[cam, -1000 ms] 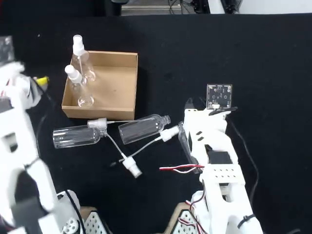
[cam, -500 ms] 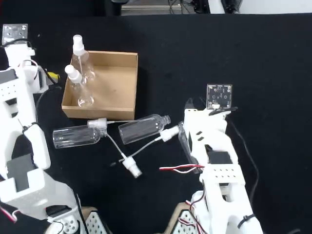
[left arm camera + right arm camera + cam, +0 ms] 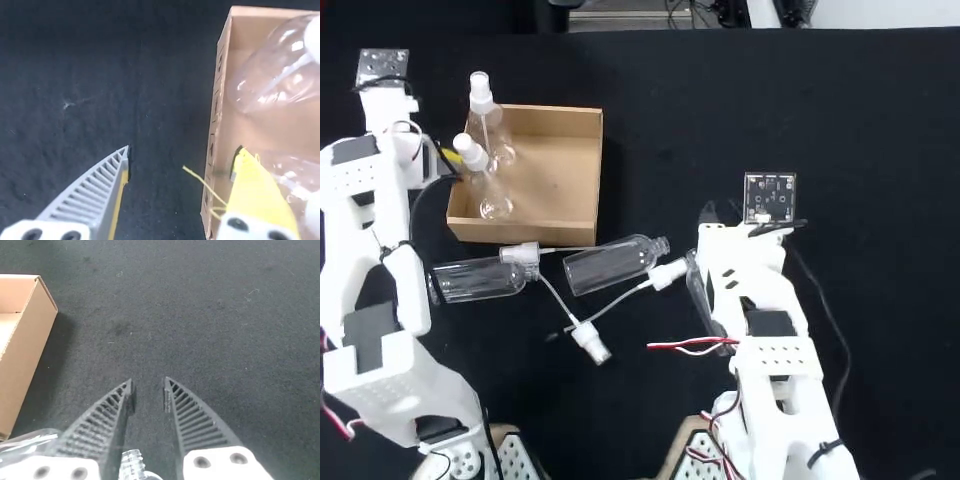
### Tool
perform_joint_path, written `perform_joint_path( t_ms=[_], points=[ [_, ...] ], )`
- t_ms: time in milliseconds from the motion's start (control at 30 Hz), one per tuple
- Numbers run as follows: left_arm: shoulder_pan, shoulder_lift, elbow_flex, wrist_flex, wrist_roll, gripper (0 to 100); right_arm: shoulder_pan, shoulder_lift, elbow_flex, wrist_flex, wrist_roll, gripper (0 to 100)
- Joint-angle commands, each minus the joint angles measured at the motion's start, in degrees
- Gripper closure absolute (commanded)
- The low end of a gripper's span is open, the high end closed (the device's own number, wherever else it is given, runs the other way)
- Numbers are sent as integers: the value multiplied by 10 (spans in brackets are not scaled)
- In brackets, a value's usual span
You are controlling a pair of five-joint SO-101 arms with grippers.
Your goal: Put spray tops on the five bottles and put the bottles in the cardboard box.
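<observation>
High view: the box (image 3: pixel 555 185) sits on the left of the table (image 3: pixel 770 110) with two topped bottles standing in it, one at the far corner (image 3: pixel 485 125) and one nearer (image 3: pixel 482 185). In front of the box lie two open bottles (image 3: pixel 615 263), with three loose tops (image 3: pixel 670 272) (image 3: pixel 592 343) just beside them, their thin tubes trailing. I count five bottles, one partly hidden under the right arm. The left tool (image 3: pixel 448 165) is at the box's left wall. The right tool (image 3: pixel 708 213) hangs past an open bottle's neck.

Left wrist view: the left tool (image 3: pixel 182 150) is spread wide, holding nothing. Its yellow finger (image 3: pixel 250 190) is over the box (image 3: pixel 215 125), its grey finger (image 3: pixel 95 195) over the table (image 3: pixel 75 75), so it straddles the wall. A bottle (image 3: pixel 270 75) stands close to the yellow side. If the tool closes or drops here, it would likely pinch the cardboard and drag the box, or tip a bottle.

Right wrist view: the right tool (image 3: pixel 148 382) is slightly apart and empty, above an open bottle's neck (image 3: pixel 132 460), with the box (image 3: pixel 20 340) off to one side. A careless sweep could roll that bottle or snag a tube.
</observation>
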Motion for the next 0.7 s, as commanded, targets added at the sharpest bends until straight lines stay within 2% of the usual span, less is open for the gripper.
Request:
perform_joint_path(
  t_ms=[0, 367, 667],
  points=[
    [7, 18, -34, -3, -2, 689, 10, -23, -3, -14, -4, 916],
    [-5, 34, -34, -2, 1, 693, 10, -23, -3, -14, -4, 916],
    [-43, 36, -28, 3, 1, 694, 10, -23, -3, -15, -4, 916]
  ],
)
